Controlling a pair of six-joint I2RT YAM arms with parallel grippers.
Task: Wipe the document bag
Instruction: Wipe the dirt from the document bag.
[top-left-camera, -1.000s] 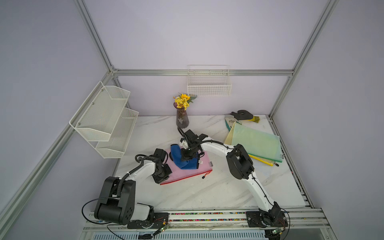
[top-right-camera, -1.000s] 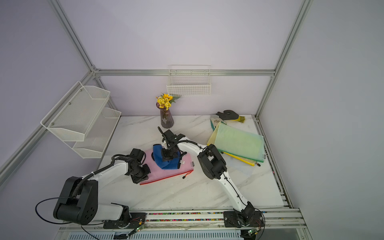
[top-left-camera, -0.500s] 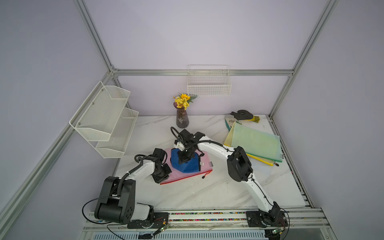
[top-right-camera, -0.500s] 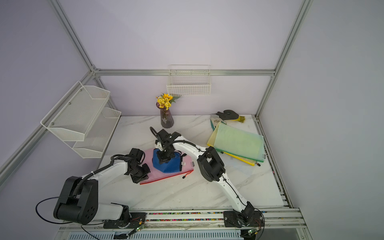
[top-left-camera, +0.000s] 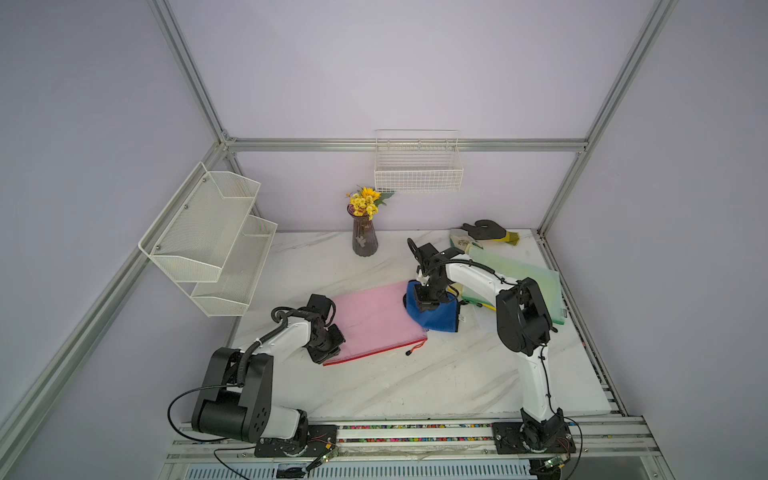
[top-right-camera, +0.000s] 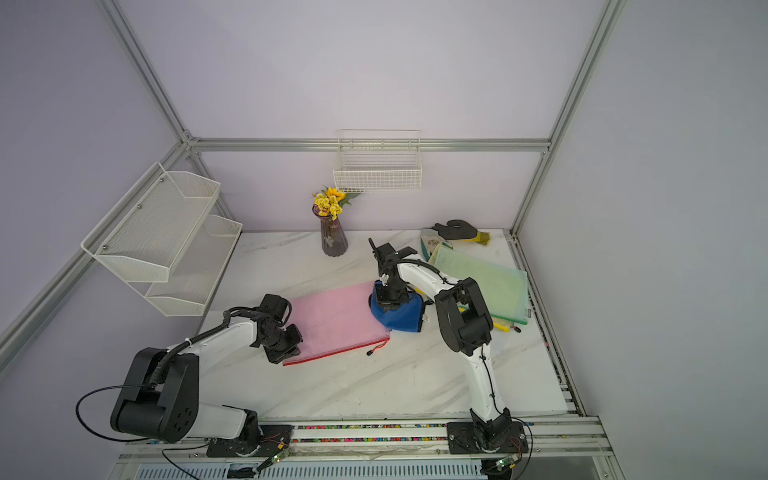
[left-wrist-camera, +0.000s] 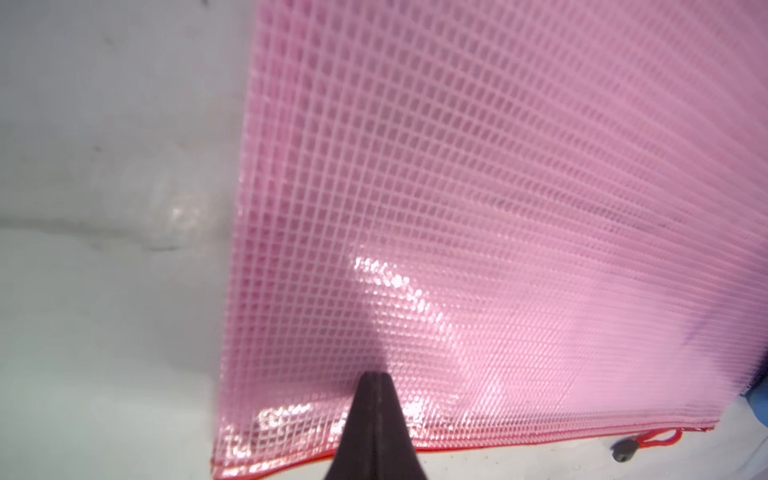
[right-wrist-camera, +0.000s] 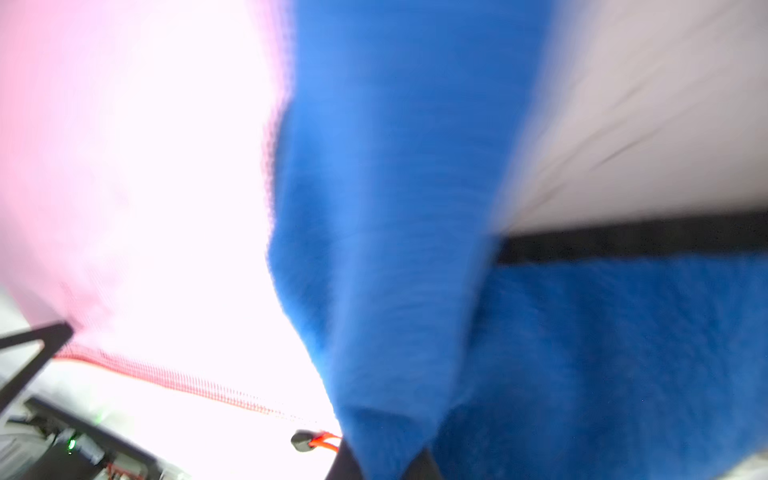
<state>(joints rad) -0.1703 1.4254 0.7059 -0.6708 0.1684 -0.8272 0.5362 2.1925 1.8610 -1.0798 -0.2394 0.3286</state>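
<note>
Top views both showed the marble table (top-left-camera: 415, 382) with the pink document bag (top-left-camera: 374, 316) lying flat near its middle, its red zipper edge (top-left-camera: 374, 353) toward my bases. I judged the bag light, thin and glossy (mesh-reinforced plastic, going by the left wrist view). It seemed likely to skate on the stone or buckle if shoved, so it wanted pinning at a corner rather than pinching. The blue cloth (top-left-camera: 438, 318) sat bunched at the bag's right edge, partly on it and partly on the table. It looked soft enough to be gripped anywhere. My right arm reached forward and bent steeply down, with the right gripper (top-left-camera: 428, 297) clamped on the cloth's top. My left arm lay low, and the left gripper (left-wrist-camera: 375, 380), jaws together, pressed the bag's near-left corner.
</note>
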